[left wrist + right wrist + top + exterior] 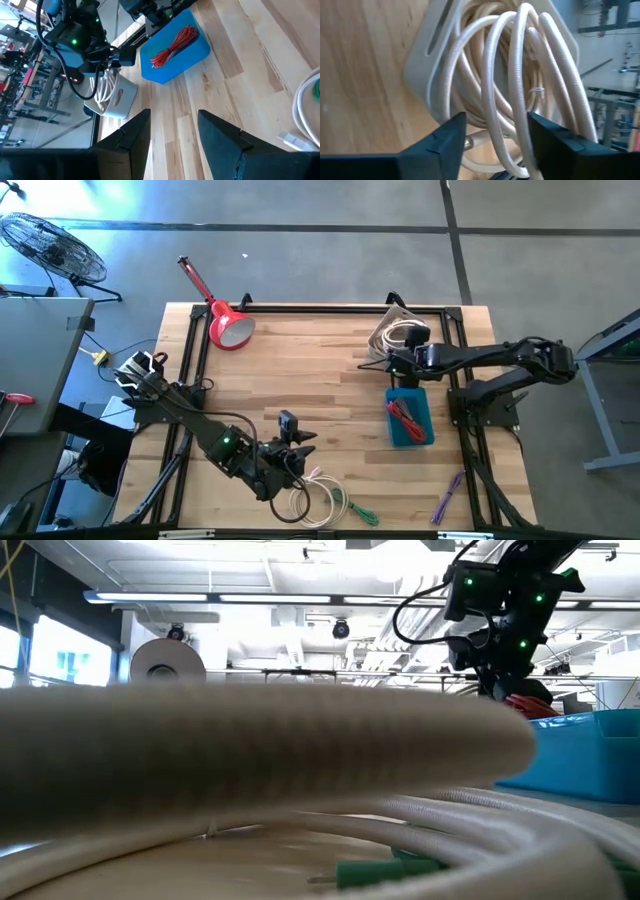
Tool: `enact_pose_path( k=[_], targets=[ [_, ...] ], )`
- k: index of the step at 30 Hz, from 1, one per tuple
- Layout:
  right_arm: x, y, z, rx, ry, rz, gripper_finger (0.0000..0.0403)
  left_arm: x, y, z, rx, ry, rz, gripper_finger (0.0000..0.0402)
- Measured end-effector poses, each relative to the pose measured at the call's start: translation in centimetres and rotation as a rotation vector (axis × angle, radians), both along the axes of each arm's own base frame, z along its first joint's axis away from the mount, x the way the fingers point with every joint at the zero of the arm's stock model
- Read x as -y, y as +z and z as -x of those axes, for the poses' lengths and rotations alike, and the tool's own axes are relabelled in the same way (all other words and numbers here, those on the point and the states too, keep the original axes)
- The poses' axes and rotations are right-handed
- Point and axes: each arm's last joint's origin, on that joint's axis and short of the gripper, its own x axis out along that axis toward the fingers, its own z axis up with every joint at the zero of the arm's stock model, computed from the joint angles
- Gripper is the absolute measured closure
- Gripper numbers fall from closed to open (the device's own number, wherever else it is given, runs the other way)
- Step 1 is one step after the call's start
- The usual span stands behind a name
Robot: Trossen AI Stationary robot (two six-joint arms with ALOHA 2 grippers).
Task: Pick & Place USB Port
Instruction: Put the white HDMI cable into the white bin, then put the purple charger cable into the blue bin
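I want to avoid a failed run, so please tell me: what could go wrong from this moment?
1. The right gripper stands open over the white bin, with loops of cream cable running between its fingers. Lifting away could snag a loop and drag it out.
2. The left gripper is open near the loose cable coils at the table's near edge; a sweep could push them off.

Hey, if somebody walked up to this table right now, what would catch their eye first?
Probably the blue bin on the table's right side, with red cables lying in it. Just beyond it, the right gripper hovers, jaws open, over a grey bin stuffed with white cables. A red lamp lies at the far left.
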Motion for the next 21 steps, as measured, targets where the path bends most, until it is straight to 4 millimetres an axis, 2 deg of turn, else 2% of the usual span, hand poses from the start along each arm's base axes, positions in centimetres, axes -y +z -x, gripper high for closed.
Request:
enact_pose_path(
  k=[4,7,18,21],
  targets=[
    [-0.9,0.2,0.0,-0.034,0.029,0.058,0.0165,-0.1,-0.2,0.1,-0.022,0.001,-0.017,0.0244],
    [-1.8,1.2,-0.4,-0.024,0.060,0.022,0.0154,-0.1,-0.2,0.2,-0.031,0.002,-0.024,0.0244],
    [-5.5,7.8,-2.4,0.182,0.098,-0.235,0.0151,-0.3,-1.2,0.4,-0.056,0.009,-0.031,0.0244],
    [-6.8,9.6,-2.7,0.236,0.129,-0.380,0.0151,-0.3,-1.7,0.5,-0.067,0.013,-0.025,0.0244]
  ],
)
